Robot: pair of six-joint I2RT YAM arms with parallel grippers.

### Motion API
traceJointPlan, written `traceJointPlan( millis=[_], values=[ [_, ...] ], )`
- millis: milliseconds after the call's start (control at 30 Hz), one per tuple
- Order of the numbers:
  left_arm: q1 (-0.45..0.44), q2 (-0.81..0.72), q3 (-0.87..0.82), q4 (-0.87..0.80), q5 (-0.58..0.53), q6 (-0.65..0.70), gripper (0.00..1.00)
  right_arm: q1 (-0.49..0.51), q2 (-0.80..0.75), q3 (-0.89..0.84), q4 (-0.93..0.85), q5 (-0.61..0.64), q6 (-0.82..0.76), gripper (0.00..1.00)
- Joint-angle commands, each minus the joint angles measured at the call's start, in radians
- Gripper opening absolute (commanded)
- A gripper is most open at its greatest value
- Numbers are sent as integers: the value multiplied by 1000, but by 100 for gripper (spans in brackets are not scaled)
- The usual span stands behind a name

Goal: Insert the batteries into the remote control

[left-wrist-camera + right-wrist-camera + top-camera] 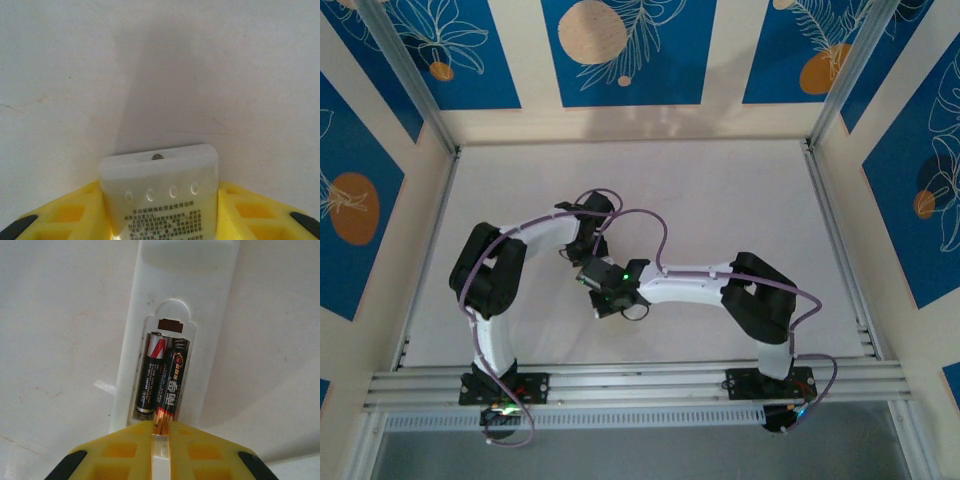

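Seen from above, the left arm and the right arm bend inward over a white table, their wrists meeting just toward 9 o'clock of its middle. In the left wrist view, the left gripper is closed on the remote. Its yellow fingers press both long sides, about half open to fit the remote's width. The remote enters at 6 o'clock and its rounded end points to 12 o'clock, above the bare table. Its upper face shows a row of four small dimples and a label in small print. In the right wrist view, the remote lies back-up, running from 6 to 12 o'clock, with its battery bay uncovered at the centre. The first battery, black with a red and white top, lies flat in the bay's 9 o'clock side. The second battery, black with an orange end, sits beside it on the 3 o'clock side and touches it. Its orange end is at 6 o'clock. The right gripper is almost closed, and its yellow fingertips pinch that orange end at the bay's near edge.
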Motion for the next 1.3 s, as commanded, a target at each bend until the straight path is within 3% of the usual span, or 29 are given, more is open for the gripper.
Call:
traceJointPlan(
  millis=[0, 533, 1000, 1267],
  values=[
    [-8, 36, -13, -50, -19, 0, 37, 8, 26, 31, -25, 5, -15, 15],
    [-8, 33, -14, -52, -15, 3, 36, -3, 91, 81, -86, 17, 4, 10],
    [-9, 51, -26, -34, -9, 5, 35, -1, -43, 105, -105, 58, 2, 10],
    [-11, 35, -28, -24, 10, 8, 37, -11, 16, 96, -51, 67, 3, 10]
  ],
)
